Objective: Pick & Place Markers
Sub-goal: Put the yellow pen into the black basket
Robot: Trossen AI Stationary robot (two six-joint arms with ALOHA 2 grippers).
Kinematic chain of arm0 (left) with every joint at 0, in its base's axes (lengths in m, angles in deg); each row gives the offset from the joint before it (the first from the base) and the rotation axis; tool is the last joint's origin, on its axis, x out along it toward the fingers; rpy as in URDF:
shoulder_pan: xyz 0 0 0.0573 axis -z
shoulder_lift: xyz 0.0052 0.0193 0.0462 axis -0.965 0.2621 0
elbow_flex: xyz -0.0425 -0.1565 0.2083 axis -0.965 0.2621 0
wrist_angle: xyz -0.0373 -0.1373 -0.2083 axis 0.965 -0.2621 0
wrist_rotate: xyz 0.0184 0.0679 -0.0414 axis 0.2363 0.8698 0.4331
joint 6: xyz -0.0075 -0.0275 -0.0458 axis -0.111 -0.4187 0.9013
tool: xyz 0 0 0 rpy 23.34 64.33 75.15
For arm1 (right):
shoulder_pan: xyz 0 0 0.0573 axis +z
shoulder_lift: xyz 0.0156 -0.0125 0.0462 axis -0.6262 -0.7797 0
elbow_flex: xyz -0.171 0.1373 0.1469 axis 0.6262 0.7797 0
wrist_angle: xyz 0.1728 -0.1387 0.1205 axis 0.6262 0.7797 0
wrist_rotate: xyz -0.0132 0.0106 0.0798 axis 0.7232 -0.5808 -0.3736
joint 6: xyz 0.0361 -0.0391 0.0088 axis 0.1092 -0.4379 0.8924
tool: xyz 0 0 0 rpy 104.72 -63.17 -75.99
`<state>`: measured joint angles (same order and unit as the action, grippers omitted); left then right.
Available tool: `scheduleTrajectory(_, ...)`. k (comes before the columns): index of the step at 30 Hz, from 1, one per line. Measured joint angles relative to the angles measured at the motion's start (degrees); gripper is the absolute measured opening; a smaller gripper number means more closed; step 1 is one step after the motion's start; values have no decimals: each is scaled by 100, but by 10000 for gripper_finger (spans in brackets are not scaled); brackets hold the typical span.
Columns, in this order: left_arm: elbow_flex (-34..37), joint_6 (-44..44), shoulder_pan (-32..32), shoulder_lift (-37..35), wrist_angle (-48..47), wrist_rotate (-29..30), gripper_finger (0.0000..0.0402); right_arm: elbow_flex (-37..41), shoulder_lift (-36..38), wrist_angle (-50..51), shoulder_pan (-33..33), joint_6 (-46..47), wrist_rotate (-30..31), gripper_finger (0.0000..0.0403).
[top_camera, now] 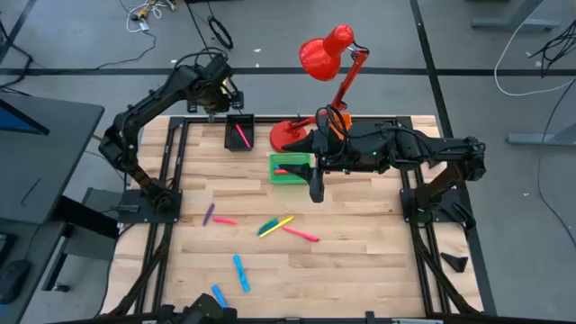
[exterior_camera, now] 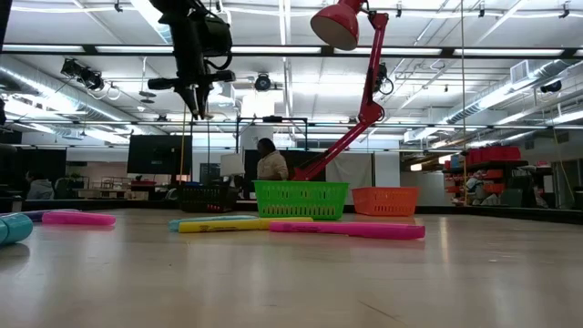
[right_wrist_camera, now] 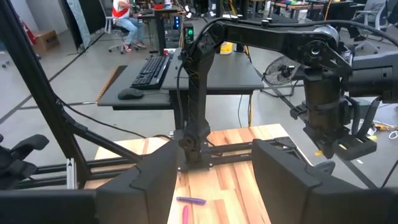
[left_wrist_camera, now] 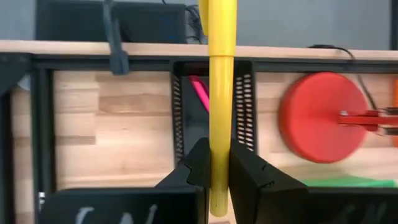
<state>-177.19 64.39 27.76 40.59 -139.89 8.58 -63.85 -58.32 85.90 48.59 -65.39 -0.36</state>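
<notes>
Two arms work over the desk [top_camera: 360, 270]. The left tool [left_wrist_camera: 214, 171] hangs high above the black bin [top_camera: 239, 135] at about eleven o'clock on the desk, its fingers [left_wrist_camera: 196, 168] pinched tight on a yellow marker [left_wrist_camera: 221, 93] that stands upright between them. Straight below it, a pink marker [top_camera: 241, 136] already lies in the black bin. In the low view the left tool [exterior_camera: 196, 100] shows well above the desk surface, with the marker's tip just visible under it.

The right tool [top_camera: 316, 191] sits near the desk's centre, just beside the green bin [top_camera: 292, 168] on its three o'clock side; its fingers [right_wrist_camera: 155, 168] stand wide apart and hold nothing. A pink marker [top_camera: 283, 169] lies inside the green bin. An orange bin [exterior_camera: 385, 200] stands beside the green one, next to the base of the red lamp [top_camera: 326, 54] at twelve o'clock.

Loose markers are scattered across the nearer half of the desk — a purple one [top_camera: 208, 213] and a short pink one [top_camera: 224, 220] toward eight o'clock, a yellow-and-green pair [top_camera: 275, 226] touching each other near the centre, and a longer pink one [top_camera: 301, 234] just beside them. Two blue markers [top_camera: 240, 272] lie toward six o'clock, one nearer the desk edge [top_camera: 219, 296].
</notes>
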Motion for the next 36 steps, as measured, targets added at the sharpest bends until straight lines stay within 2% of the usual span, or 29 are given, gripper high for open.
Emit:
scheduleTrajectory(5,448,46,68,-4,136,101,35,0,0,0,0,-7,0,206)
scheduleTrajectory(12,1192,224,164,-2,1036,208,35,0,0,4,0,-13,0,206)
scheduleTrajectory(24,2230,1006,316,70,2485,102,35,0,0,184,0,-119,0,206)
scheduleTrajectory(36,2264,1501,500,1091,3106,-27,35,0,0,483,0,-122,-2,206)
